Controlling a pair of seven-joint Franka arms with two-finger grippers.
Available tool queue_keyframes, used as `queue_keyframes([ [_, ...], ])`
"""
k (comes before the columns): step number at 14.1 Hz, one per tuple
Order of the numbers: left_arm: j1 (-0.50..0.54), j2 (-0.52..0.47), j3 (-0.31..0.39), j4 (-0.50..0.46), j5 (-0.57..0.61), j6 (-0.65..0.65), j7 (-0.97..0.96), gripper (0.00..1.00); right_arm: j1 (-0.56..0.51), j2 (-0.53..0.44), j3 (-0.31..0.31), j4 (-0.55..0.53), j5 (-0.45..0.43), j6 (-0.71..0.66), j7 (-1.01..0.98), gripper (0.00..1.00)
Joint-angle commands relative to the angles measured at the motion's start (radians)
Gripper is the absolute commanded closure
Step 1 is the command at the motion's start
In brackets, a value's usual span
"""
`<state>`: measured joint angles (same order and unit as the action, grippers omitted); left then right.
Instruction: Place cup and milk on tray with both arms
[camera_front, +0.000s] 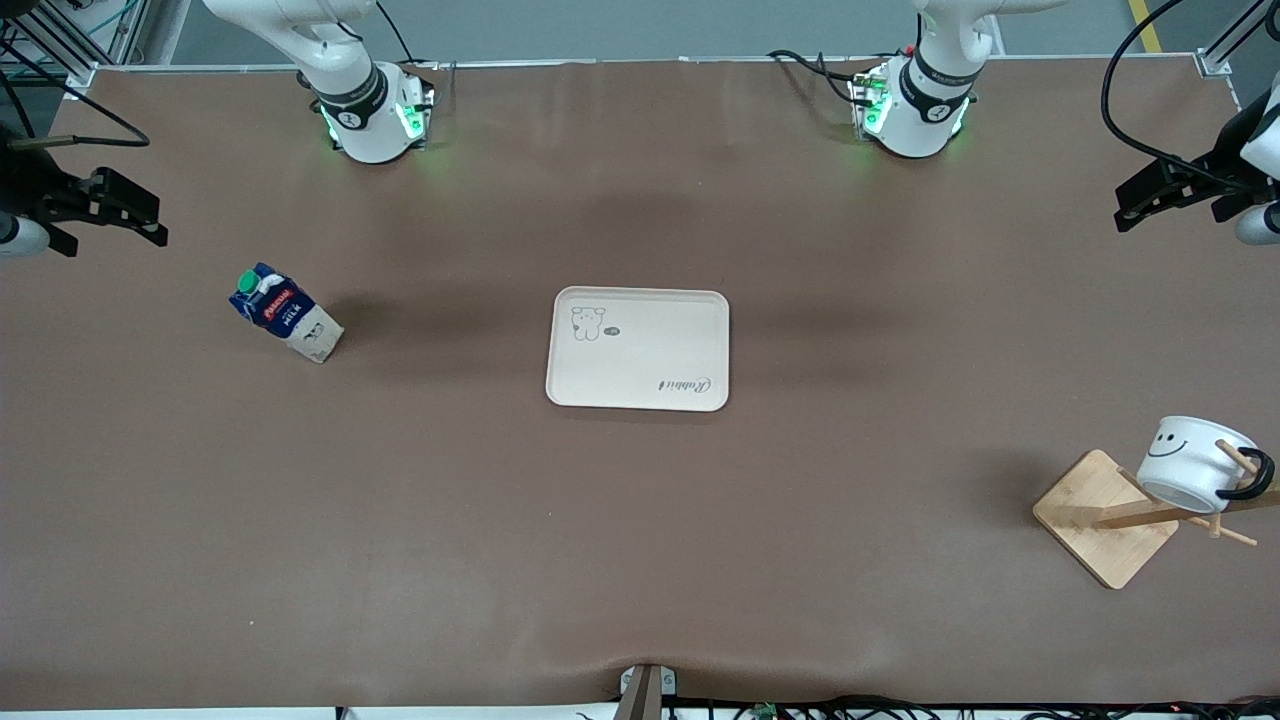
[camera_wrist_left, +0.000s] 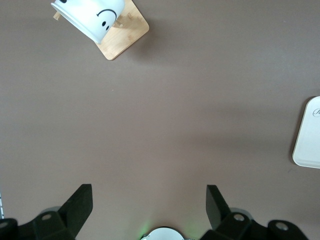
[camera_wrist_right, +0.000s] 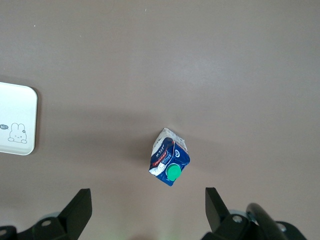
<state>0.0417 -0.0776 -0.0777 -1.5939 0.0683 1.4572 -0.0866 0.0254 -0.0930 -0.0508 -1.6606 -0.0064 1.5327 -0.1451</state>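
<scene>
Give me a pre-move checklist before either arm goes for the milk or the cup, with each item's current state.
1. Tray bare and ready to receive: ok.
2. Milk standing upright, toward the right arm's end of the table: ok.
3. Right claw open, above the milk, holding nothing: ok.
4. Cup free to lift: not ok, it hangs tilted on a peg of the wooden rack.
5. Left claw open and unloaded: ok, though the cup sits off to one edge of the left wrist view, not between the fingers.
6. Cup handle clear of the peg: cannot tell.
</scene>
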Motion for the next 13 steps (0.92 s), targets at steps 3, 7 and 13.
queue_keyframes([
  [3,0.004,-0.005,-0.002,0.040,0.022,-0.015,0.001,0.00,-0.018,0.010,0.011,0.021,0.013,-0.014,-0.013,0.00],
  [7,0.003,-0.001,-0.002,0.058,0.065,-0.015,0.008,0.00,-0.018,0.010,0.011,0.021,0.013,-0.016,-0.013,0.00],
  [13,0.006,0.004,-0.007,0.062,0.097,0.018,0.010,0.00,-0.019,0.010,0.011,0.021,0.014,-0.016,-0.013,0.00],
])
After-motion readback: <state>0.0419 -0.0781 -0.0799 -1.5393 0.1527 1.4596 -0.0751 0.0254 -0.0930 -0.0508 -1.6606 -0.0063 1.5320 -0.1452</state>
